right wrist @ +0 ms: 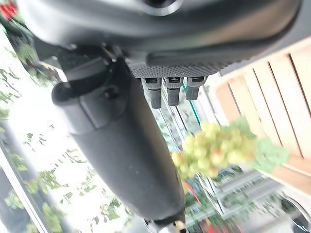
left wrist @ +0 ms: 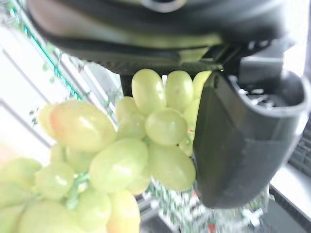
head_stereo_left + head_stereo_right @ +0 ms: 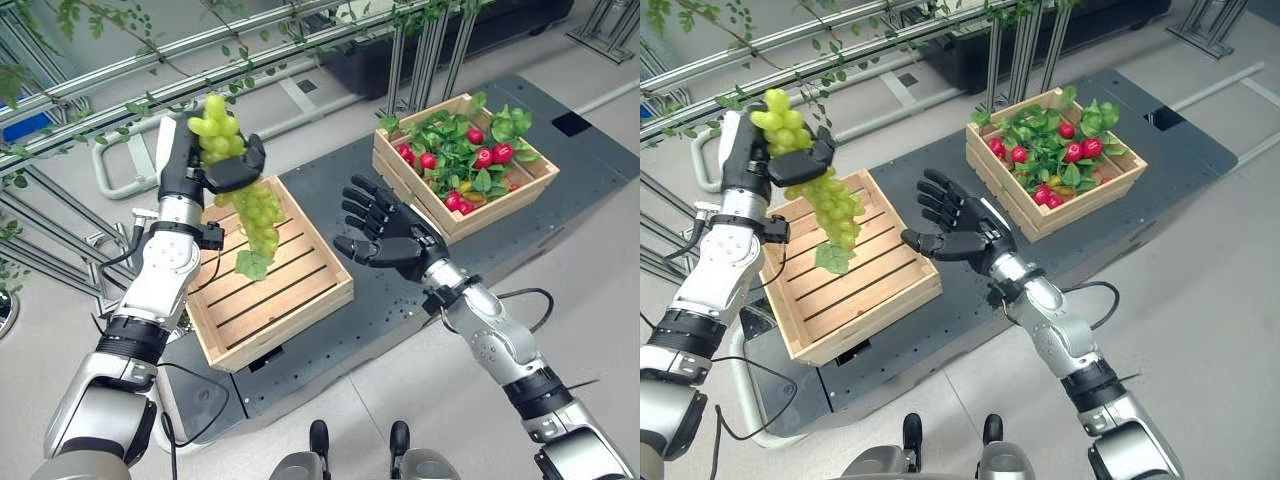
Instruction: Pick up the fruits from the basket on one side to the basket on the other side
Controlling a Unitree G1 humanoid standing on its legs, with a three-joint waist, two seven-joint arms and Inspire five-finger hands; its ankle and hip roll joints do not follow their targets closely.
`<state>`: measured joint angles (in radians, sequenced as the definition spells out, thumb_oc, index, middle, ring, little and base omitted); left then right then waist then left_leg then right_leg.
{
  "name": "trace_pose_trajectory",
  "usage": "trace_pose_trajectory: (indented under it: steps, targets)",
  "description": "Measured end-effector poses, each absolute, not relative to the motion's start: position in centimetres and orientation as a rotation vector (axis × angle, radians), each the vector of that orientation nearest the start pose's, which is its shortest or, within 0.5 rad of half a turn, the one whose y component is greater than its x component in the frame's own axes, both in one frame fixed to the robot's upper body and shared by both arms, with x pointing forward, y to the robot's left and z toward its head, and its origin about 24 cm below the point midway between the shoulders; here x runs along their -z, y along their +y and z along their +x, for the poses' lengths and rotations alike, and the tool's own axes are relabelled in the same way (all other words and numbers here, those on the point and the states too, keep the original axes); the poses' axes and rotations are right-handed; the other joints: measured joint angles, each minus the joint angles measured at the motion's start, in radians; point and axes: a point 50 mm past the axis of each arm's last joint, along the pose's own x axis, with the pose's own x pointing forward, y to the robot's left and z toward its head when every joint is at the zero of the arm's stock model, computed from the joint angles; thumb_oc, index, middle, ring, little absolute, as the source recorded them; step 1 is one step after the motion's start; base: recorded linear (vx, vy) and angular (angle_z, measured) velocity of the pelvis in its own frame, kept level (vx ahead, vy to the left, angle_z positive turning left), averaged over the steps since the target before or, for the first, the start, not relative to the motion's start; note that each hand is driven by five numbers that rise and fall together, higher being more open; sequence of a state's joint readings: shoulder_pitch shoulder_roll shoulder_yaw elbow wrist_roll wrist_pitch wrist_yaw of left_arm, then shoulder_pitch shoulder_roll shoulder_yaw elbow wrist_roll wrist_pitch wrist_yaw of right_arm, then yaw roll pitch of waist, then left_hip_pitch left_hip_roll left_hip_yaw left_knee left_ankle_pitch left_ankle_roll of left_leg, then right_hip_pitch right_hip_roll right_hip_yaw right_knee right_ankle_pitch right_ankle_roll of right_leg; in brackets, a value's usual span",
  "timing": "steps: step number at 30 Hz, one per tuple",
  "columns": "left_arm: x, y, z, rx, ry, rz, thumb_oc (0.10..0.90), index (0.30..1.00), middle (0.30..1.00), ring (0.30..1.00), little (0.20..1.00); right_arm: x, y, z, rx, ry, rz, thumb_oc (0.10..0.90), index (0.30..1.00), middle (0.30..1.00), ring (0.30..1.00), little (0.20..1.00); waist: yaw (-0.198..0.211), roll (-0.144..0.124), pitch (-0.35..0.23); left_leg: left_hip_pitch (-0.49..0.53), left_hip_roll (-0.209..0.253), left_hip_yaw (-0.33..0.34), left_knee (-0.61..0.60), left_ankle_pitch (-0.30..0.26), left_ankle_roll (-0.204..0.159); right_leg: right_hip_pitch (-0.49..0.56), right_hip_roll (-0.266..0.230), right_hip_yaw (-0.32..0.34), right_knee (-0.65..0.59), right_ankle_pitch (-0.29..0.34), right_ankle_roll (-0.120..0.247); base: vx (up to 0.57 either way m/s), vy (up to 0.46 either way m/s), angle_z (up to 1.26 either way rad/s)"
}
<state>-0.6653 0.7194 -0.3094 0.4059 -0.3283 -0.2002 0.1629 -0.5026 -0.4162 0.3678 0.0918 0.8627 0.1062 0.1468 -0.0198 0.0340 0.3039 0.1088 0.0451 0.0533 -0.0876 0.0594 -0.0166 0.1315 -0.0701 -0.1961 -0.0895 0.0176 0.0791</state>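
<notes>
My left hand [image 3: 232, 168] is shut on a bunch of green grapes [image 3: 255, 215], held up over the left wooden basket [image 3: 262, 300]. The bunch hangs down with a leaf at its tip, above the basket's slatted floor. In the left wrist view the grapes [image 2: 146, 141] press against the palm with the thumb [image 2: 243, 141] curled beside them. My right hand [image 3: 385, 230] is open, fingers spread, hovering over the dark platform between the baskets. The right basket [image 3: 520, 195] holds red fruits [image 3: 490, 155] among green leaves. The right wrist view shows the grapes [image 1: 218, 150] past the thumb [image 1: 121, 150].
Both baskets stand on a dark platform [image 3: 400, 290] on a grey floor. Metal rails with trailing vine leaves [image 3: 130, 70] run behind the left basket. A dark bin [image 3: 400, 50] stands at the back.
</notes>
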Motion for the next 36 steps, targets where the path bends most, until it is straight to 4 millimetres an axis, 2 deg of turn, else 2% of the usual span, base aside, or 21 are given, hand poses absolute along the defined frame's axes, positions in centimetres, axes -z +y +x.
trace_pose_trajectory:
  steps: [3,8,14,23,28,36]
  targets:
    - [-18.7,21.7,35.4,0.066,-0.382,0.466,0.400,0.300,0.300,0.300,0.300,-13.9,-9.6,32.0,-0.664,-0.072,0.338,0.800,0.900,0.900,0.900,0.900,0.013,-0.001,-0.001,-0.005,0.000,-0.016,0.000,0.010,-0.002,0.001,0.001,-0.006,0.000,0.000,0.000,-0.01,-0.057,0.15]
    - [-18.5,21.4,35.5,0.123,-0.348,0.484,0.400,0.300,0.300,0.300,0.300,-14.6,-8.2,32.3,-0.719,-0.050,0.341,0.800,0.900,0.900,0.900,0.900,0.030,-0.002,-0.004,-0.009,0.001,-0.023,0.000,0.019,-0.003,0.001,0.003,-0.011,0.000,0.004,0.002,0.01,-0.037,0.05]
    - [-17.9,20.3,35.5,0.195,-0.313,0.523,0.400,0.300,0.300,0.300,0.300,-13.5,-7.1,32.6,-0.727,0.029,0.403,0.800,0.900,0.900,0.900,0.900,0.045,-0.014,-0.051,-0.015,-0.001,-0.030,0.000,0.019,-0.003,0.001,0.001,-0.012,0.000,0.004,0.002,0.01,-0.013,0.05]
    - [-17.8,20.2,35.5,0.203,-0.294,0.534,0.400,0.300,0.300,0.300,0.300,-12.3,-6.5,32.2,-0.758,0.142,0.438,0.800,0.900,0.900,0.900,0.900,0.046,-0.025,-0.062,-0.014,-0.002,-0.043,0.000,0.024,-0.003,0.004,0.001,-0.013,0.000,0.004,0.003,0.00,0.000,0.00]
    - [-18.4,19.4,35.3,0.226,-0.331,0.554,0.400,0.300,0.300,0.300,0.300,-11.4,-5.8,31.8,-0.787,0.210,0.424,0.800,0.900,0.900,0.900,0.900,0.047,-0.027,-0.063,-0.015,-0.002,-0.044,0.000,0.024,-0.002,0.004,0.001,-0.013,0.000,0.004,0.003,0.00,0.000,0.00]
    - [-18.5,18.6,35.0,0.279,-0.342,0.556,0.400,0.300,0.300,0.300,0.300,-11.1,-5.5,31.5,-0.809,0.250,0.444,0.800,0.900,0.900,0.900,0.900,0.046,-0.028,-0.063,-0.014,-0.002,-0.044,0.000,0.024,-0.002,0.004,0.001,-0.013,0.000,0.004,0.003,0.00,0.000,0.00]
